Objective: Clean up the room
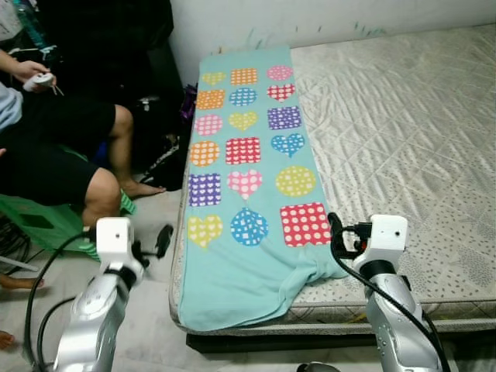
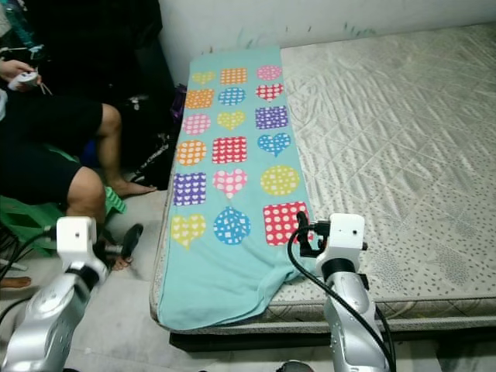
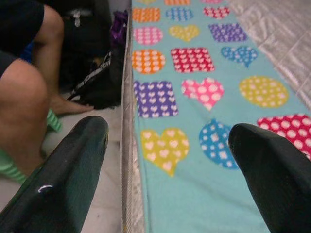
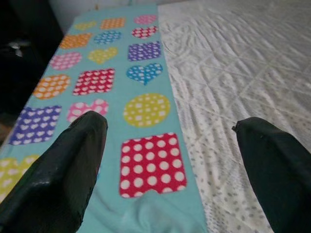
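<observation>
Left gripper point(image 3: 167, 160): we see its two black fingers point(image 3: 73, 170) spread wide apart and holding nothing; it hovers at the bed's near left corner, over the mattress edge, with one finger above the floor side and the other above the cloth.
Right gripper point(image 4: 170, 170): its black fingers point(image 4: 63, 170) are also spread wide and empty; we place it over the near end of the bed, above the seam where the cloth meets the bare mattress.
Cloth: a long turquoise fleece blanket with coloured dotted hearts, squares and circles point(image 1: 244, 167) lies flat along the left side of the bed, running from the wall end to the near edge, where its end droops over the mattress and bunches in a fold just beside the right gripper.
Bed: a pale grey quilted mattress point(image 1: 403, 132) lies bare to the right of the blanket.
Floor: a light floor point(image 1: 155, 225) runs along the left of the bed.
Person: a seated person in black shorts point(image 1: 62, 147) sits left of the bed on a green plastic seat point(image 1: 35, 221), bare feet on the floor, a small white object in one hand point(image 1: 32, 74).
Beside the bed: a dark bag point(image 3: 95, 80) rests on the floor against the mattress side, near the person's foot.
</observation>
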